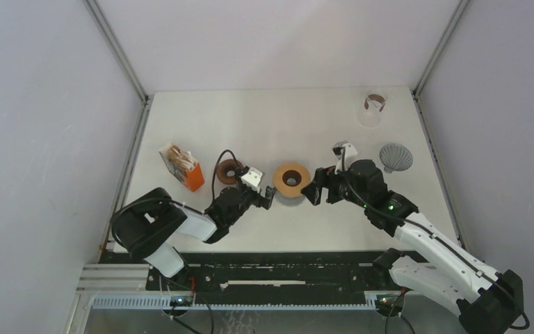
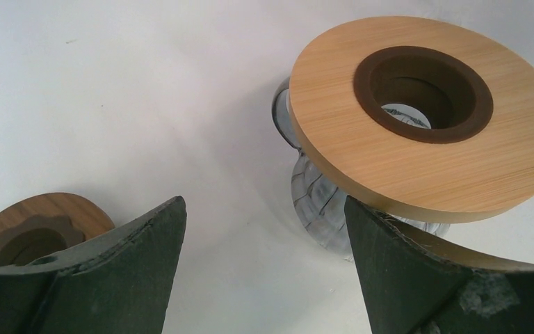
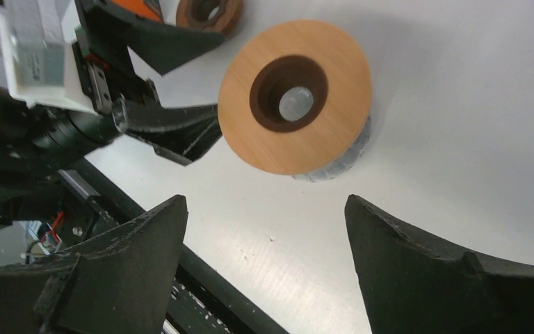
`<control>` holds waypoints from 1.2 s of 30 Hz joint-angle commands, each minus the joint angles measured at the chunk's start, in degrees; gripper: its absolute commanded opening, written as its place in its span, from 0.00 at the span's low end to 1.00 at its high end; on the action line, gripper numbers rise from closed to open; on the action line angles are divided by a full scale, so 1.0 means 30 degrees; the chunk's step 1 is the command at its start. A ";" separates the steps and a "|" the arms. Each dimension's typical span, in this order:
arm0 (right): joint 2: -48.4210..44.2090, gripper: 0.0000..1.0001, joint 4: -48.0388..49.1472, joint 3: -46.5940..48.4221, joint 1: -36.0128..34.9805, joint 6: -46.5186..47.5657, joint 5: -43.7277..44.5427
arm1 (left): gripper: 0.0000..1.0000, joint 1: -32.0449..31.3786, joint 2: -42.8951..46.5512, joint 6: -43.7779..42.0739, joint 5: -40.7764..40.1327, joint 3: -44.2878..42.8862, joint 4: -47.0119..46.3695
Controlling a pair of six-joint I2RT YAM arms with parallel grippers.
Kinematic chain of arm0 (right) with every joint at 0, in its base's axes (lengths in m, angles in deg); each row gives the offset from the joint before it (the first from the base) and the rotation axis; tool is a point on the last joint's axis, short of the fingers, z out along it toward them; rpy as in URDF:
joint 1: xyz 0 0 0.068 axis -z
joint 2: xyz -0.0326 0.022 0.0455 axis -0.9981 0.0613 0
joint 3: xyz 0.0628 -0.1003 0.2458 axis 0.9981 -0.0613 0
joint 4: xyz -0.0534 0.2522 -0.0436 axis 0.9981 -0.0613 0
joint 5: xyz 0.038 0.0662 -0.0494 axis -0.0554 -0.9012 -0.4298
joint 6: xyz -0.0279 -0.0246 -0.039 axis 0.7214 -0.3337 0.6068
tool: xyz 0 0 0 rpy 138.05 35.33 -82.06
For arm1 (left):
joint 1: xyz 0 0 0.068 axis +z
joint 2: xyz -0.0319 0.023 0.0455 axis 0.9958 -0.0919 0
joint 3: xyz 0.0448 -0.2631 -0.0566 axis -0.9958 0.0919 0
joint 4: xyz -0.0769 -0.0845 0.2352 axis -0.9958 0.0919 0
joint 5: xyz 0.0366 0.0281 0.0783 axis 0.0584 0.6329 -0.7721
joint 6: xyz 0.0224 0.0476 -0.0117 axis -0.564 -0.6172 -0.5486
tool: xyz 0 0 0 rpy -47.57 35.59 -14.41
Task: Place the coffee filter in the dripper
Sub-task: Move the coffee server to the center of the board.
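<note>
The dripper [image 1: 291,179] stands mid-table with its round wooden collar [image 2: 361,139] on top and its ribbed glass body [image 2: 316,198] beneath. It also shows in the right wrist view, as the dripper [image 3: 334,104]. Paper coffee filters stick out of an orange box [image 1: 182,168] at the left. My left gripper [image 1: 270,197] is open just left of the dripper, and the collar overhangs its right finger [image 2: 417,278]. My right gripper [image 1: 314,189] is open just right of the dripper, nothing between its fingertips [image 3: 146,236]. Neither gripper touches the filters.
A dark brown wooden ring [image 1: 228,171] lies between the orange box and the dripper, beside my left wrist. A grey ribbed cone [image 1: 395,157] lies at the right, and a clear glass cup [image 1: 373,108] stands at the back right. The table's near edge rail [image 3: 201,278] runs well clear of my right gripper.
</note>
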 commanded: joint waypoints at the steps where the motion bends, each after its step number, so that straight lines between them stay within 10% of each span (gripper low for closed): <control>1: 0.0075 0.91 0.0772 -0.0606 -0.1837 0.0438 0.2676 | 0.89 0.0147 0.0992 0.0063 0.0224 0.0110 -0.1807; 16: 0.3557 0.86 0.5983 -0.2652 -0.6292 -0.0747 0.7549 | 0.90 0.0147 0.7395 0.3050 -0.1357 0.2632 0.4070; 26: 0.6668 0.75 0.8861 -0.2624 -0.6459 -0.0993 0.9376 | 0.94 0.0869 1.2845 0.6102 -0.3138 -0.0764 1.4966; 36: 0.9044 0.62 1.0354 -0.1774 -0.5192 -0.1061 0.9550 | 0.95 0.2271 1.5273 0.7864 -0.1241 -0.1731 1.7521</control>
